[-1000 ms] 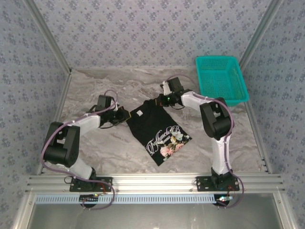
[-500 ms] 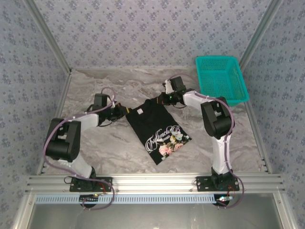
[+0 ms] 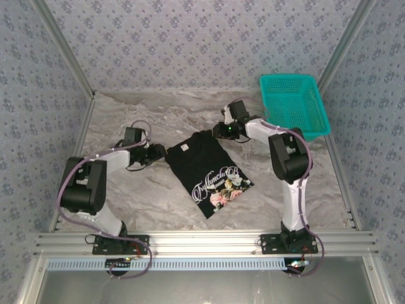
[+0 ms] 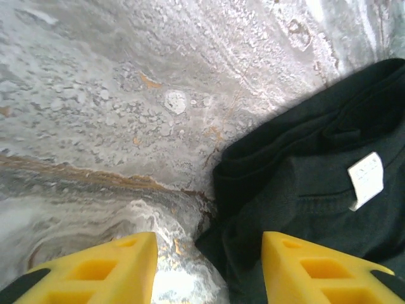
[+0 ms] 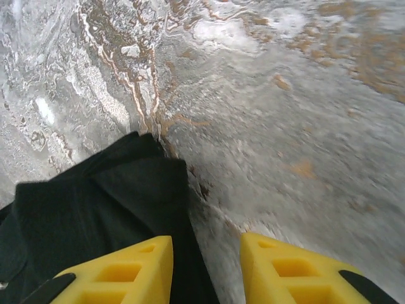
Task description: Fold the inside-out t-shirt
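from above: finds the inside-out t-shirt [image 3: 205, 171] lying flat mid-table, print up, long axis running from the far collar end down toward the near right. puts the left gripper [image 3: 158, 152] just beside the collar end's left corner and the right gripper [image 3: 219, 131] at its right corner, which favours neither arm. sets the near, printed end well apart from both. shows a grey marbled table [image 3: 139, 190], patterned walls [image 3: 190, 44] round it and a teal basket [image 3: 294, 104] at the far right.

from the left wrist: looks down between yellow fingers [image 4: 120, 259], parted and holding nothing. has bare marble under one, black cloth under the other, with the label [image 4: 366, 179] off to the right.

from the right wrist: shows fingers likewise parted and empty, straddling the cloth's edge. places the shirt to the left, bare marble to the right.
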Robot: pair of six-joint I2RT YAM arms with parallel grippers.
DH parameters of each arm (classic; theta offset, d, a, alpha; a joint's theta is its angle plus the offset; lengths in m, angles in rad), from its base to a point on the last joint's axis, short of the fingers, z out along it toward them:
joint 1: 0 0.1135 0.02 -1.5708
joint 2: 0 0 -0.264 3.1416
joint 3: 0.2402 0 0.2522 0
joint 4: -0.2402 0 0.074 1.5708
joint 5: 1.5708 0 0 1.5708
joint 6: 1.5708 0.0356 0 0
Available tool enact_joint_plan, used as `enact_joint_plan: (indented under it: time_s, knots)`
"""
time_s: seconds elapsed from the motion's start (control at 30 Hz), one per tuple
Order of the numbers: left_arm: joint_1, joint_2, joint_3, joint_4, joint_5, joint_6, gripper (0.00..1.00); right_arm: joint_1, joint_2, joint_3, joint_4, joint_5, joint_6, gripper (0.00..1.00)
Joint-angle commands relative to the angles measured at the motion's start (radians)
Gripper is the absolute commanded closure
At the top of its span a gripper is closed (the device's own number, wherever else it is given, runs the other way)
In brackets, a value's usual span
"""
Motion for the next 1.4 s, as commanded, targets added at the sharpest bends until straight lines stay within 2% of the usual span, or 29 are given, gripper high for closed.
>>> enact_joint_plan:
  time_s: [0.0,0.2,0.37,0.67,0.87,0.93,1.03,1.17,1.3,1.37]
  knots:
    - [-0.006,-0.077,0.0,-0.05,-0.027,0.026,0.46,-0.01,-0.163,-0.083,-0.027,0.018,-0.052,0.61]
    - [-0.109,-0.159,-0.015,-0.044,-0.018,0.012,0.41,0.045,-0.334,-0.308,-0.054,0.003,-0.088,0.59]
    - [-0.189,-0.095,0.05,-0.052,-0.013,0.005,0.42,0.123,-0.388,-0.418,-0.15,0.006,-0.101,0.61]
    - [-0.203,0.15,0.196,-0.029,0.021,0.037,0.44,0.172,-0.401,-0.559,-0.177,0.012,-0.009,0.65]
    - [-0.204,0.224,0.29,-0.062,0.041,0.1,0.44,0.285,-0.479,-0.678,-0.036,-0.037,0.167,0.65]
    - [-0.202,0.236,0.32,-0.076,0.052,0.116,0.44,0.311,-0.504,-0.675,-0.026,-0.012,0.188,0.64]
    - [-0.201,0.226,0.368,-0.11,0.062,0.144,0.43,0.28,-0.544,-0.621,-0.08,0.055,0.156,0.59]
    - [-0.187,0.146,0.379,-0.128,0.047,0.154,0.41,0.178,-0.549,-0.517,-0.107,0.079,0.072,0.5]
    - [-0.145,0.055,0.316,-0.154,-0.027,0.133,0.37,0.09,-0.472,-0.413,-0.101,0.086,0.003,0.35]
    - [-0.109,0.022,0.26,-0.148,-0.035,0.106,0.34,0.06,-0.415,-0.368,-0.099,0.072,-0.017,0.32]
